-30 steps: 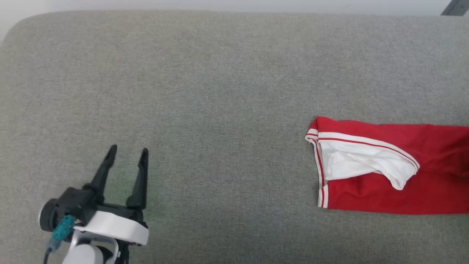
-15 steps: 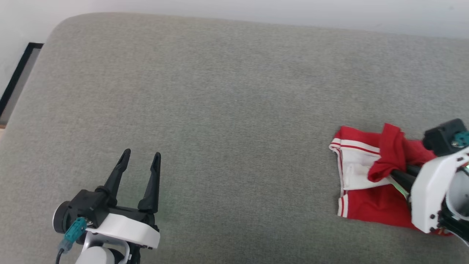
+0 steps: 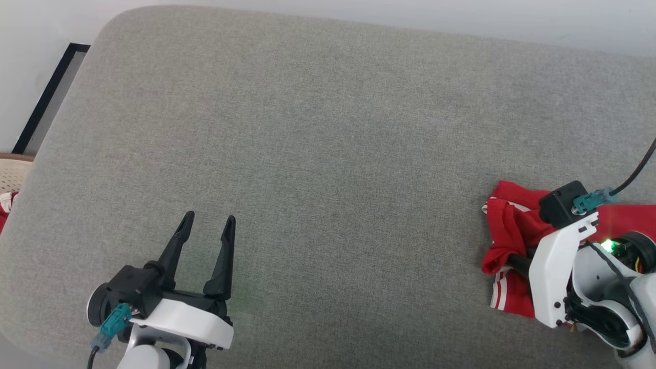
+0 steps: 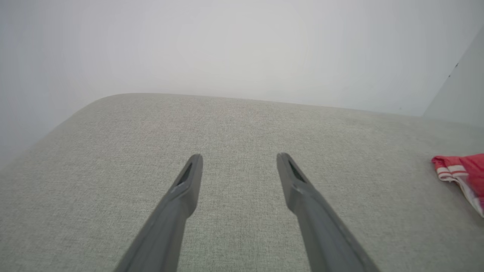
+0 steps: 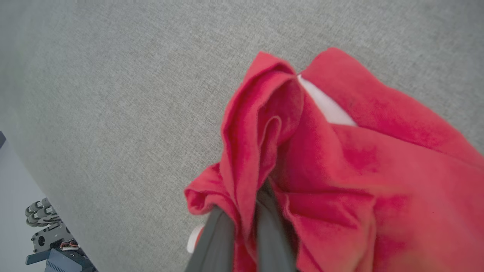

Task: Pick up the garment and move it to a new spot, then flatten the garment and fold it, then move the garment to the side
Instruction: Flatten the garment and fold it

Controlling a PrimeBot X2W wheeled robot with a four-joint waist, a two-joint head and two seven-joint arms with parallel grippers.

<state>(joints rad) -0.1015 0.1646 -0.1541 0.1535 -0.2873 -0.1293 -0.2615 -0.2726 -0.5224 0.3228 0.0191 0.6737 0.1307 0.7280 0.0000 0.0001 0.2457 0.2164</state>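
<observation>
No text, label, brand, number or sign can be read in any of the views.

One garment on one grey cushion, two pairs of jaws.
</observation>
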